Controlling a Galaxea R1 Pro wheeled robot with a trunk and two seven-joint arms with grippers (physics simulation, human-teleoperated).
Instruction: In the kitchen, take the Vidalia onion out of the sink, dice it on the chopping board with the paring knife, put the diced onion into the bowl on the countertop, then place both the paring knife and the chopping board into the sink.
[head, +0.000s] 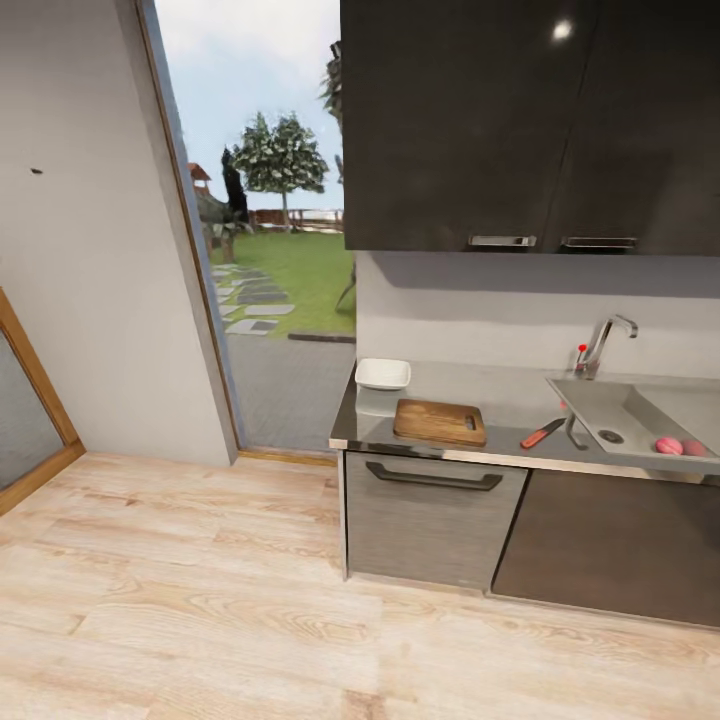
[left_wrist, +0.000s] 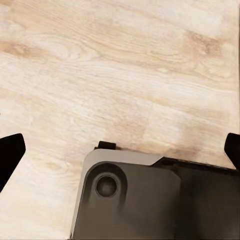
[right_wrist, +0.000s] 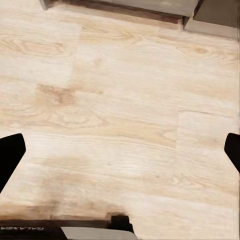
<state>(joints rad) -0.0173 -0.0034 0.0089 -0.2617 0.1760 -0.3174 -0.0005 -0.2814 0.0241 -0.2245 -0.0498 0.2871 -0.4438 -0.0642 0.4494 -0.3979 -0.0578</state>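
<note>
Head view shows the countertop (head: 520, 385) at between three and four o'clock from frame centre, with the robot standing off from it on the wooden floor (head: 200, 600). Vidalia onion (head: 669, 446) lies in the sink (head: 610, 405), near the front wall and at about three o'clock from the drain; a second pinkish shape touches it on the far side, too small to identify. Chopping board (head: 440, 421) lies flat near the counter's front edge, the bowl (head: 383, 373) just behind it at eleven o'clock, the paring knife (head: 542, 433) beside it at three o'clock.

Left gripper (left_wrist: 120, 150) and right gripper (right_wrist: 120, 152) both hang over the floor with fingertips spread wide, holding nothing.

Assessment: the onion is judged light, firm, round and smooth-skinned, so liable to roll or slip; a grasp across its widest girth, taken from above, appears soundest.
</note>
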